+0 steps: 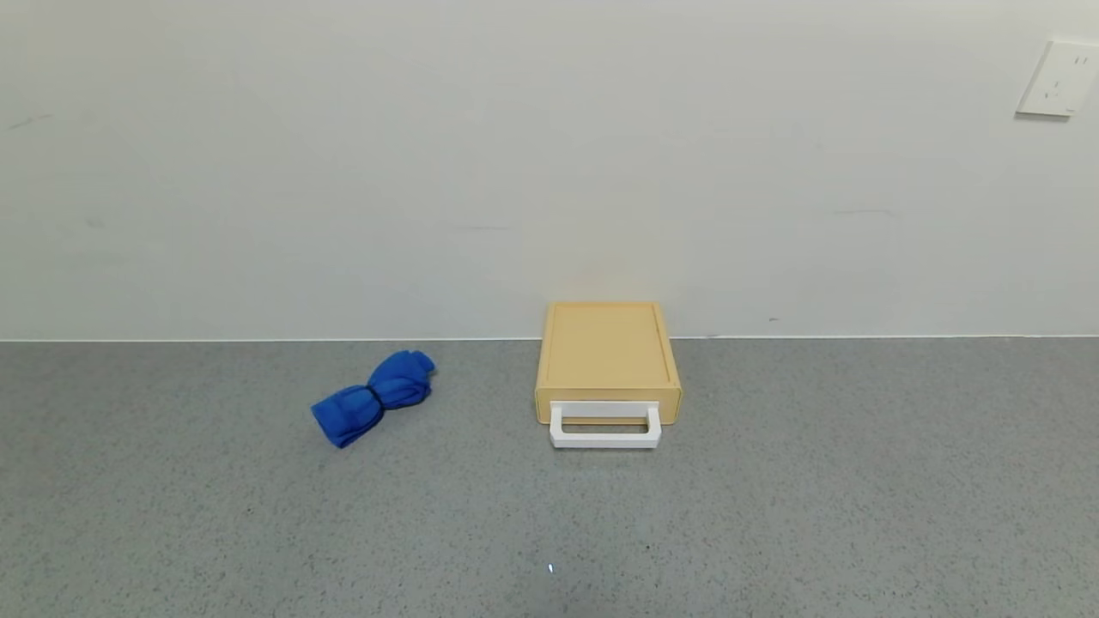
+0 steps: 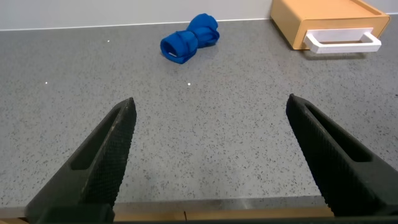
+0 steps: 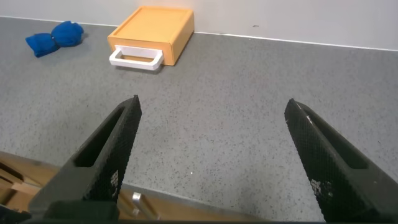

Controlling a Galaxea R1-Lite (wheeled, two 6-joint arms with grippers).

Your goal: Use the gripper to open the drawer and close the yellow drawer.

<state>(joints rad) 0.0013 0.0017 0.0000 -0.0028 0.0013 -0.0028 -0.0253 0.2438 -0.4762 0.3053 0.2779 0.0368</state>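
The flat yellow box (image 1: pixel 607 352) stands against the wall at the table's back middle. Its drawer is pushed in, and the white loop handle (image 1: pixel 605 427) on its front faces me. The box also shows in the left wrist view (image 2: pixel 323 18) and the right wrist view (image 3: pixel 152 32), far from both grippers. My left gripper (image 2: pixel 211 109) is open and empty over the table's near edge. My right gripper (image 3: pixel 212 107) is open and empty, also over the near edge. Neither arm shows in the head view.
A blue rolled cloth (image 1: pixel 375 396) lies on the grey speckled table (image 1: pixel 816 481) to the left of the box. It also shows in the left wrist view (image 2: pixel 189 38) and the right wrist view (image 3: pixel 55 37). A wall socket (image 1: pixel 1058 79) is at upper right.
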